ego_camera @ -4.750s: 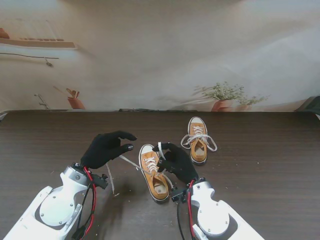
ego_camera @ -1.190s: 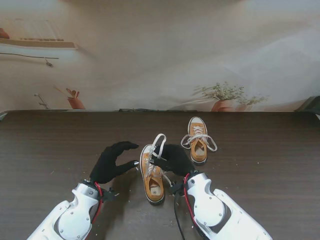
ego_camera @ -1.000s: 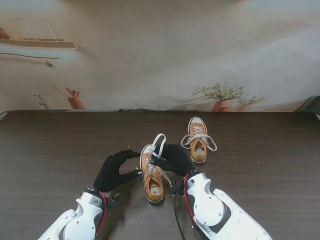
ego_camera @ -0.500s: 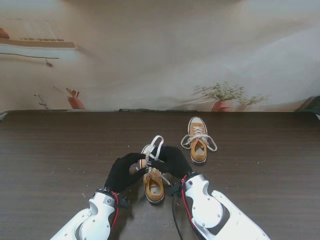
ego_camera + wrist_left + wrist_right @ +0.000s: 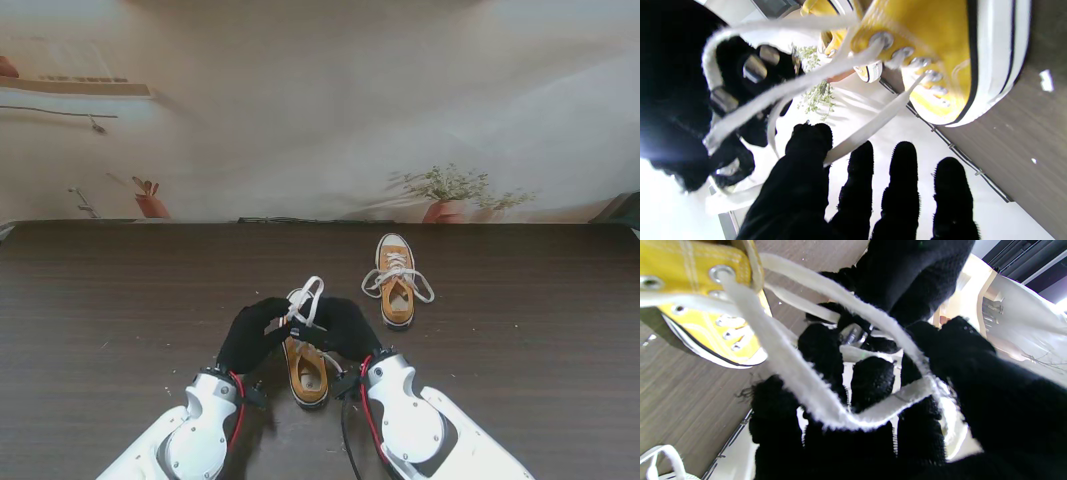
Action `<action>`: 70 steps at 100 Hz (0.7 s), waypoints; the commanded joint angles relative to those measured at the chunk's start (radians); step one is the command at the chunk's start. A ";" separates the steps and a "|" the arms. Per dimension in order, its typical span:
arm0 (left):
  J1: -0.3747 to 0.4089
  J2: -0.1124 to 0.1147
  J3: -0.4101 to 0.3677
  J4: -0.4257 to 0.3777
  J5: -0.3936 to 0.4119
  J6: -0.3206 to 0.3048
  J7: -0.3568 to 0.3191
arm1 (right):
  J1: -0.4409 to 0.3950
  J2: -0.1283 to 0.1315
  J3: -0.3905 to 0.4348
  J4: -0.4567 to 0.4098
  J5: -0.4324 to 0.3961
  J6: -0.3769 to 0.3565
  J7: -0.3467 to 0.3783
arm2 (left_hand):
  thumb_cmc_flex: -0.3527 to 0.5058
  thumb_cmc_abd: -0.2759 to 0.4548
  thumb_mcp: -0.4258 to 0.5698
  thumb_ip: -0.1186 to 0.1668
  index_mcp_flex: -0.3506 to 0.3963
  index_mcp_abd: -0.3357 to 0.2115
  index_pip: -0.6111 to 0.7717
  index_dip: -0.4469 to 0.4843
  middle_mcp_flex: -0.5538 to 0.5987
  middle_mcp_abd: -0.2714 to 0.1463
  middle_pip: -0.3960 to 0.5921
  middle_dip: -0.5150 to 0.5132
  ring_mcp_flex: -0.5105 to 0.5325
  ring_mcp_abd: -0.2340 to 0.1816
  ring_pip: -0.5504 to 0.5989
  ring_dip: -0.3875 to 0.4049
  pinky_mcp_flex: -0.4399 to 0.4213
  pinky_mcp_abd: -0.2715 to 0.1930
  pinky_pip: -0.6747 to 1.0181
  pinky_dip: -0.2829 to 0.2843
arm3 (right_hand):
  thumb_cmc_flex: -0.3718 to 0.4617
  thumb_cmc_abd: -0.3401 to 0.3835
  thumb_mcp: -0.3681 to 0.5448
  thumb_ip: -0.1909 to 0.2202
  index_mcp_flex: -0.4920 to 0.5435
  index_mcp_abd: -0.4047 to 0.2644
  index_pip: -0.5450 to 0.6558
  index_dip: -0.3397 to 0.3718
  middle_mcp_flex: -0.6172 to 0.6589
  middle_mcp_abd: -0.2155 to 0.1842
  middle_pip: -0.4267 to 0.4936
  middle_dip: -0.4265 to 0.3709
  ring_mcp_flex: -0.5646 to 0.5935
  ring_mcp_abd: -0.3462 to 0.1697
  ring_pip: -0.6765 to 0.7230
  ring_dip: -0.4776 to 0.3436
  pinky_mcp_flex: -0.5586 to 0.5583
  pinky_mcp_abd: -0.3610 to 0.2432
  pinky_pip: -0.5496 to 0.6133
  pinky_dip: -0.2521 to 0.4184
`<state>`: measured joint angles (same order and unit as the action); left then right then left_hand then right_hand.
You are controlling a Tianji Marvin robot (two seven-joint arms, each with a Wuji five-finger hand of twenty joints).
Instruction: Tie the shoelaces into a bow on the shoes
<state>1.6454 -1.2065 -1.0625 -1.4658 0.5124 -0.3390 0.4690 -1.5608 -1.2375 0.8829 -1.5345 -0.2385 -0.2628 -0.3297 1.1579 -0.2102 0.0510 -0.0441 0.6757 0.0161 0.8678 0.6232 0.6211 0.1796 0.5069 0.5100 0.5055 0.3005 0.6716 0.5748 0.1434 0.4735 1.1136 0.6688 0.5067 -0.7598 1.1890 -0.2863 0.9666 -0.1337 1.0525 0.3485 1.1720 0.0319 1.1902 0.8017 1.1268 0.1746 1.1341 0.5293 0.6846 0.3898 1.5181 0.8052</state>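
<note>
A yellow shoe (image 5: pixel 308 370) lies on the dark table just in front of me, toe pointing away. Its white lace (image 5: pixel 310 293) stands up in a loop above the tongue. My left hand (image 5: pixel 255 335) sits against the shoe's left side, thumb and forefinger half open, with a lace strand (image 5: pixel 873 123) from the eyelets running across the fingers. My right hand (image 5: pixel 345 325) is at the shoe's right side, fingers closed with the lace loop (image 5: pixel 790 383) draped across them. Both hands almost touch over the shoe (image 5: pixel 940 56). The knot itself is hidden between the fingers.
A second yellow shoe (image 5: pixel 397 290) lies farther away to the right, its white lace in a bow. Small pale crumbs dot the table (image 5: pixel 520 330). A printed backdrop rises behind the table's far edge.
My left hand has swung in from the left to the shoe and opened partway. The right hand kept the raised loop and shifted slightly left.
</note>
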 commanded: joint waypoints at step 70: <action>-0.325 0.024 0.090 -0.008 -0.062 0.349 -0.308 | -0.001 0.003 0.006 -0.009 0.003 0.015 0.022 | -0.229 -0.055 0.161 0.022 -0.310 0.037 -0.585 -0.377 -0.332 -0.012 -0.138 -0.046 -0.243 -0.036 -0.126 0.007 -0.170 -0.131 -0.167 0.021 | 0.044 0.001 0.025 -0.017 0.021 -0.007 0.020 -0.019 0.029 -0.013 0.012 -0.012 0.018 0.003 -0.007 -0.007 -0.010 0.010 0.003 -0.011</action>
<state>1.3135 -1.1817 -0.9737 -1.4781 0.4357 -0.0025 0.1622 -1.5593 -1.2384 0.8801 -1.5371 -0.2360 -0.2540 -0.3251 0.9710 -0.2205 0.1408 -0.0235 0.4275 0.0468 0.3291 0.2907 0.3558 0.1797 0.3988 0.4942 0.3188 0.2872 0.5710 0.5748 0.0068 0.4206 0.9861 0.6660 0.5157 -0.7608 1.1885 -0.2869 0.9666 -0.1247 1.0525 0.3482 1.1715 0.0321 1.1902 0.8016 1.1268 0.1747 1.1341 0.5293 0.6785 0.3904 1.5181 0.8048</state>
